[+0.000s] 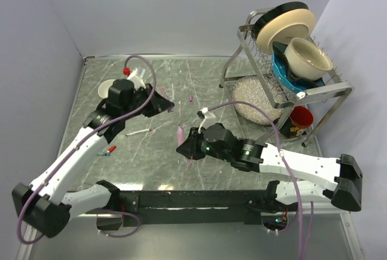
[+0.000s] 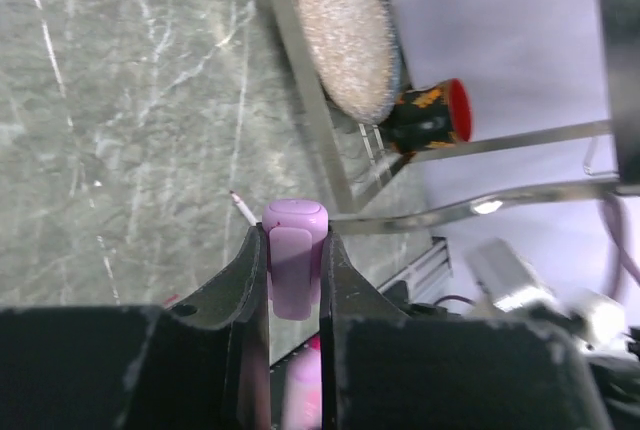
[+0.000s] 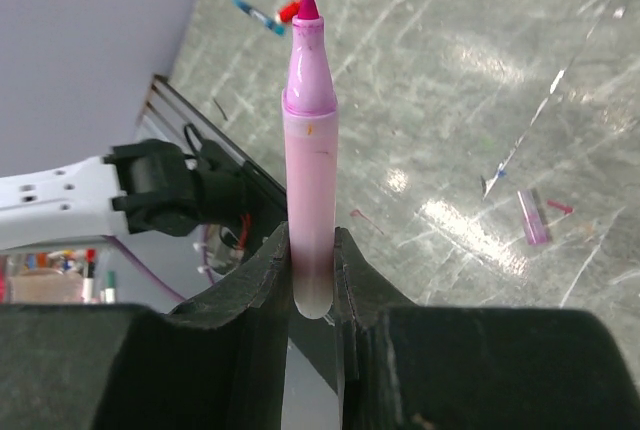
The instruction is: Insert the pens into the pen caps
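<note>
Bright, even light; pale glare patches on the marble tabletop (image 3: 450, 220); slight wrist-view blur

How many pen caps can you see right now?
2. One purple cap is clamped in the left gripper; one pink cap lies loose mid-table, beyond the right gripper. A small red piece near the left arm may be a third.

Bare table (image 1: 199, 78) lies open ahead of the left claw (image 1: 169, 105), bar one loose cap (image 1: 190, 98). Behind the right claw (image 1: 181, 149), the dish rack (image 1: 323, 92) blocks passage.
</note>
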Motion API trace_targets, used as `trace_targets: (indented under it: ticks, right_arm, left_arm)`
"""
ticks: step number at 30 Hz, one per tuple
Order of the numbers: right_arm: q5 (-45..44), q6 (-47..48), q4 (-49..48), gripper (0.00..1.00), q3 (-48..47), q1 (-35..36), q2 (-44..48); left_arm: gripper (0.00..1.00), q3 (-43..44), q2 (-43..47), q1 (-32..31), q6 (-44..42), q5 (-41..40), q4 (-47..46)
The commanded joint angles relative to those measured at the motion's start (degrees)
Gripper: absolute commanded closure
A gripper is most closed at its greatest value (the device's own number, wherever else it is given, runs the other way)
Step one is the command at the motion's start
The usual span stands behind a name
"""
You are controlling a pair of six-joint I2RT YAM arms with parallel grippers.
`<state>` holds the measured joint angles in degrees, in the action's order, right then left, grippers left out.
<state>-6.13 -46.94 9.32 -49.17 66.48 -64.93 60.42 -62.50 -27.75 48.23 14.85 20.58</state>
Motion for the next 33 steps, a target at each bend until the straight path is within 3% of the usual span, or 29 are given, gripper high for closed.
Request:
trace_targets:
  ticks: [1,22,33]
  right_arm:
    - [-0.4,-0.9,-4.7,1.00,-2.9,0.7,-1.8]
    - [-0.5,-1.6,-4.7,1.00,-8.9,2.4,-7.8]
    - [-3.2,-0.7,-1.2,1.00,-12.5,2.4,-9.8]
  left_arm:
    - [0.99,-2.8,5.8,-0.3,4.8,2.5,-5.0]
    - [0.99,-5.6,11.8,-0.6,3.1,-0.5,1.5]
    - [0.99,-6.5,12.3,-0.7,2.8,2.4,1.6]
